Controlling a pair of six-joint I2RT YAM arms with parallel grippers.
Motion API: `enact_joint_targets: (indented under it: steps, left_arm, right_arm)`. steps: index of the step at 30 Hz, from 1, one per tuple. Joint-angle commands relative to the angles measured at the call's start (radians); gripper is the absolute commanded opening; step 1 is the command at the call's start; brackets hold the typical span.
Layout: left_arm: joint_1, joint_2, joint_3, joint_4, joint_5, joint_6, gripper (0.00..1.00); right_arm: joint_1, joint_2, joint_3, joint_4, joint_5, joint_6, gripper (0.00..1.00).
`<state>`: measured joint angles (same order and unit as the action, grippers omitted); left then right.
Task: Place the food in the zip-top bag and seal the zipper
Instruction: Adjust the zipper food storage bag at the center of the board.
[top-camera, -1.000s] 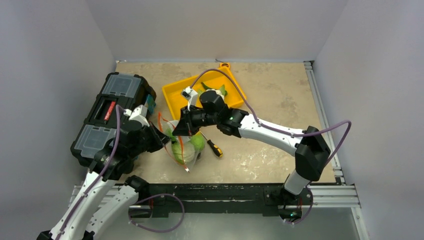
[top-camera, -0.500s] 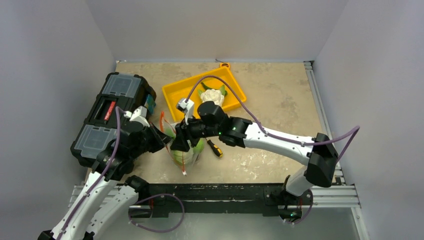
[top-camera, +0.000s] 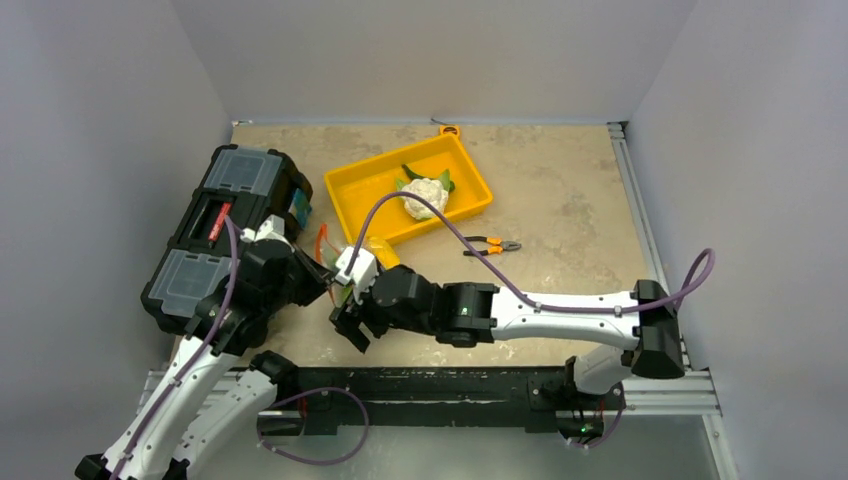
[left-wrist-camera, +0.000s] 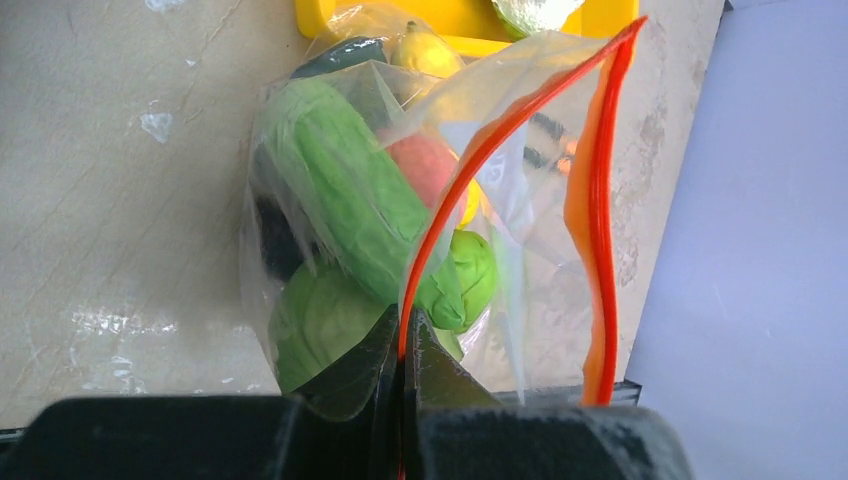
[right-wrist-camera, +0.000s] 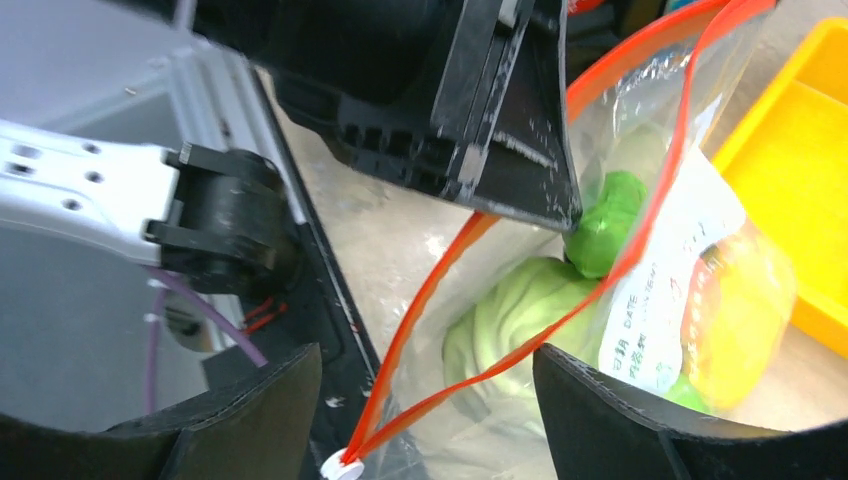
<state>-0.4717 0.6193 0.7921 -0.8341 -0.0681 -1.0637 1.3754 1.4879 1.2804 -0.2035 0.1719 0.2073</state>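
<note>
Filling looks to be done, with sealing not yet begun. Nearest, the right arm lies stretched low along the near edge of the counter (top-camera: 560, 200) from its base on the right, forearm almost level, wrist reaching leftward; its right pincer (right-wrist-camera: 430, 400) is spread wide and holds nothing, the jaws standing either side of the near end of the zipper (left-wrist-camera: 480, 142), where a small white slider (right-wrist-camera: 345, 465) sits. Just beyond, the left arm rises folded from its base, and the left pincer (left-wrist-camera: 402, 345) is pressed together on the zipper's strip, pinching one lip and holding the mouth of the zip-top bag (left-wrist-camera: 520, 250) up and gaping. The bag rests on the counter between the two pincers, already carrying the pale cabbage (left-wrist-camera: 340, 190), a lime (left-wrist-camera: 470, 275), an orange-red fruit (left-wrist-camera: 430, 165) and yellow corn (left-wrist-camera: 425, 50). Farther back lie the pliers (top-camera: 490, 245) on the counter, a black toolbox (top-camera: 225, 230) at the left, and the yellow tray (top-camera: 370, 200), where the white cauliflower (top-camera: 425, 193) stays. The next move, I judge, calls for the free right pincer to close on the near end of the zipper while the left keeps the lip lifted; only then can the slider be drawn along the strip
</note>
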Motion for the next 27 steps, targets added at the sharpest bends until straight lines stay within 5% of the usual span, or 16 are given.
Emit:
enact_joint_targets:
  steps: [1,6,12,18,22,27]
  left_arm:
    - [0.000,0.017,0.059,0.018,-0.006,-0.090,0.00]
    - [0.000,0.021,0.067,0.000,-0.009,-0.147,0.00]
    - [-0.001,0.037,0.075,-0.007,0.014,-0.198,0.00]
    - [0.000,0.015,0.052,-0.018,-0.004,-0.203,0.00]
    - [0.000,-0.005,0.051,-0.025,-0.038,-0.148,0.00]
    - [-0.001,-0.056,0.083,-0.066,-0.079,0.109,0.45]
  right_arm:
    - [0.053,0.045,0.028,-0.021,0.232,-0.046,0.77]
    - [0.128,0.092,0.060,-0.041,0.334,-0.054,0.77]
    - [0.209,0.184,0.123,-0.175,0.681,0.063,0.75]
    - [0.208,0.110,0.030,-0.070,0.582,0.029,0.41]
    - [0.207,0.058,-0.047,0.040,0.513,-0.063,0.00]
    - [0.134,-0.043,-0.157,0.170,0.331,-0.183,0.00]
